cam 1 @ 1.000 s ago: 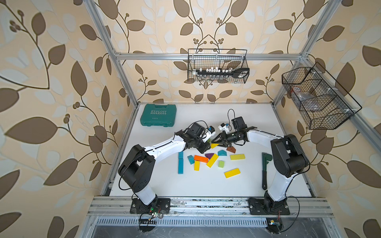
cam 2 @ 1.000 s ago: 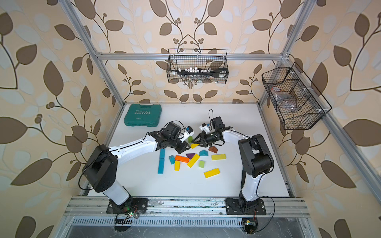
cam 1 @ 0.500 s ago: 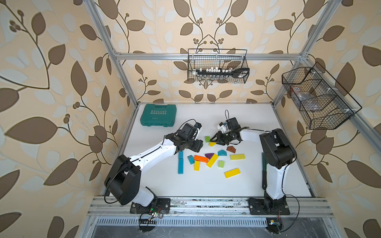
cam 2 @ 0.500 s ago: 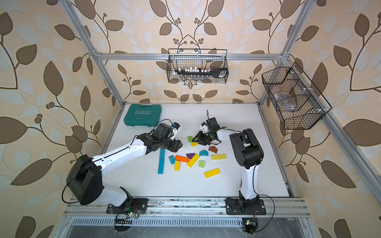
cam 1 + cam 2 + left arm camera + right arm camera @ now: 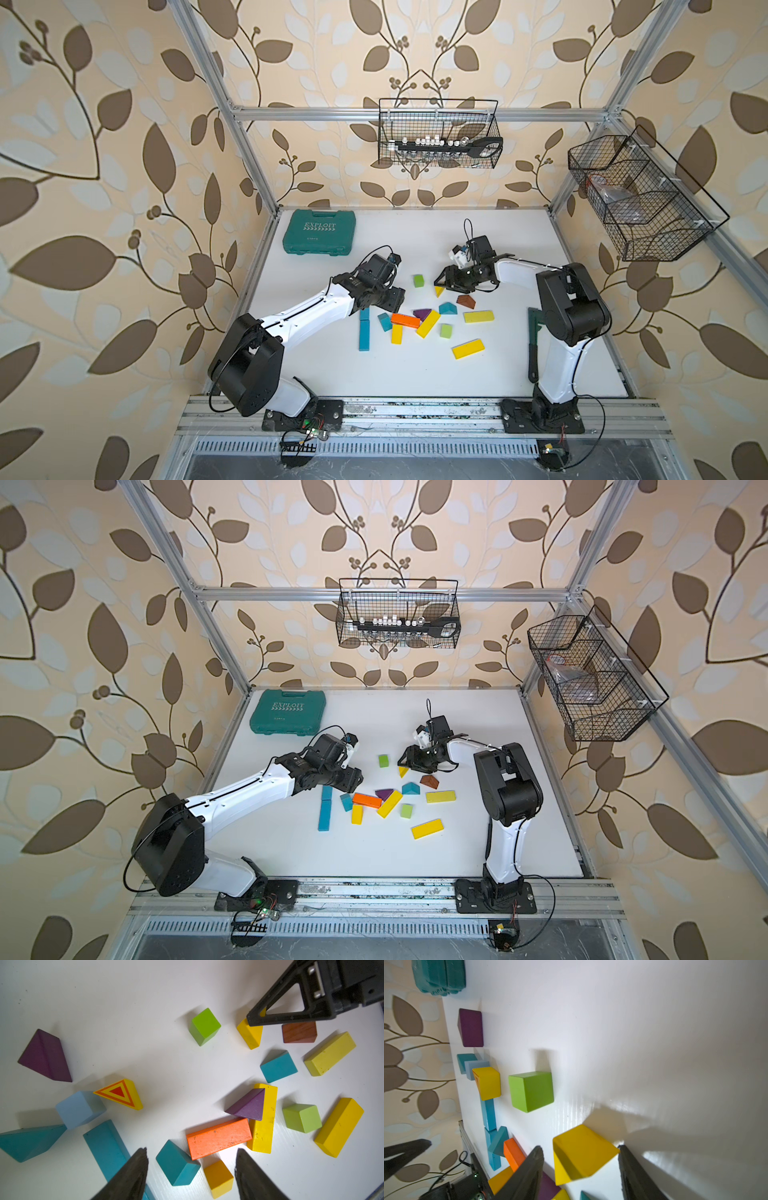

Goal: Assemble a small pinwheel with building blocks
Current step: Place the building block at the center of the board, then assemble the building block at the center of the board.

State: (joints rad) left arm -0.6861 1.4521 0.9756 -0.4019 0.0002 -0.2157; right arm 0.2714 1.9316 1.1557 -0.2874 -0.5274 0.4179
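**Left:** the left tool (image 5: pixel 191 1150) hangs with jaws parted and nothing in them, above a small teal wooden block (image 5: pixel 176 1163) and an orange wooden bar (image 5: pixel 218 1138).

**Centre:** the painted wooden building blocks (image 5: pixel 428 323) lie loose on the white worktop (image 5: pixel 415 374). No pinwheel is formed yet.

**Right:** the right tool (image 5: pixel 579 1147) stands open astride a yellow wooden wedge (image 5: pixel 249 1036). The wedge rests on the worktop near a green wooden cube (image 5: pixel 204 1026), and neither jaw appears to press it. To take it cleanly, centre the jaws, close on the flat triangular ends rather than a slope, and lift straight, with the left tool kept clear.
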